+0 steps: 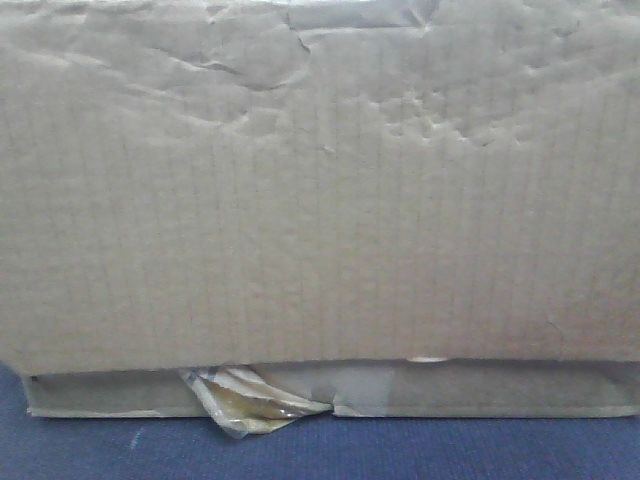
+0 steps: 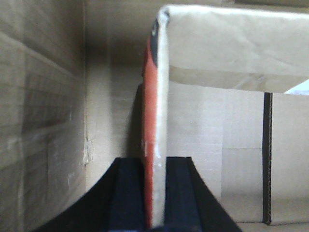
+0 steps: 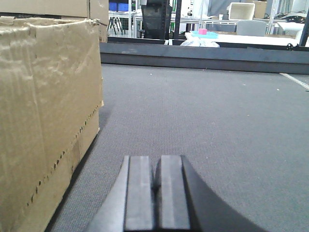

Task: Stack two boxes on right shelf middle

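Carry out placement with the left gripper (image 2: 155, 193), clamped on the near edge of the red-faced box (image 2: 231, 48), long axis running straight away between cardboard walls (image 2: 38, 96); leave the right gripper (image 3: 155, 179), pressed together empty, low over grey floor (image 3: 217, 121).

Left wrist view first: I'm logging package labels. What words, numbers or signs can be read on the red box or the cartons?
None legible.
Red box in the left gripper: seen edge-on; dark patch near the top, unreadable.
Front-view carton: plain cardboard, no print.
Right-wrist carton: plain, no print.
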`<action>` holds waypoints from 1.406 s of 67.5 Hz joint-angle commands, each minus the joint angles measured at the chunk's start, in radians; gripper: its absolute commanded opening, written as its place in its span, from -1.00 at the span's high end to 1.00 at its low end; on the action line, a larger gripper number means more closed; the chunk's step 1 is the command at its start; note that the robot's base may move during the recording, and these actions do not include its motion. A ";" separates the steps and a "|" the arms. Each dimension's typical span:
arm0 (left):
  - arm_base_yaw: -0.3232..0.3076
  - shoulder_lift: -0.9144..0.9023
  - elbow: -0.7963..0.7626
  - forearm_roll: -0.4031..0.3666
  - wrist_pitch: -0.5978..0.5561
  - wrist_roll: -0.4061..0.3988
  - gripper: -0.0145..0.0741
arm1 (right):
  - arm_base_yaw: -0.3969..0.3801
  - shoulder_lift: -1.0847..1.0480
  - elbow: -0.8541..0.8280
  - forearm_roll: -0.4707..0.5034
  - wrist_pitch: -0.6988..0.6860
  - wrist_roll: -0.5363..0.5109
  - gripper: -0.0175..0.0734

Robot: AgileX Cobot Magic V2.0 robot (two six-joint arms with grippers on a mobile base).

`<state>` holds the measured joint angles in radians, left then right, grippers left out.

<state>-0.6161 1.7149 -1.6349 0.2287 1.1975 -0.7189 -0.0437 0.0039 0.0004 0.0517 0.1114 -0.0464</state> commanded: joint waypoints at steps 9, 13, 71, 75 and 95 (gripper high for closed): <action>0.005 -0.006 -0.006 0.006 -0.009 0.005 0.88 | -0.007 -0.004 0.000 0.000 -0.015 -0.007 0.98; 0.005 -0.006 -0.006 0.001 -0.009 0.005 0.75 | -0.007 -0.004 0.000 0.000 -0.015 -0.007 0.98; 0.005 -0.074 -0.239 0.051 0.024 0.049 -0.14 | -0.007 -0.004 0.000 0.000 -0.015 -0.007 0.98; 0.005 -0.094 -0.264 0.061 0.024 0.076 -0.14 | -0.007 -0.004 0.000 0.000 -0.025 -0.007 0.98; 0.005 -0.221 -0.273 0.156 0.024 0.143 -0.14 | -0.007 0.002 -0.225 0.023 0.160 -0.007 0.98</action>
<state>-0.6161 1.5274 -1.9077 0.3657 1.2209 -0.5925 -0.0437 0.0026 -0.1173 0.0642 0.1859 -0.0464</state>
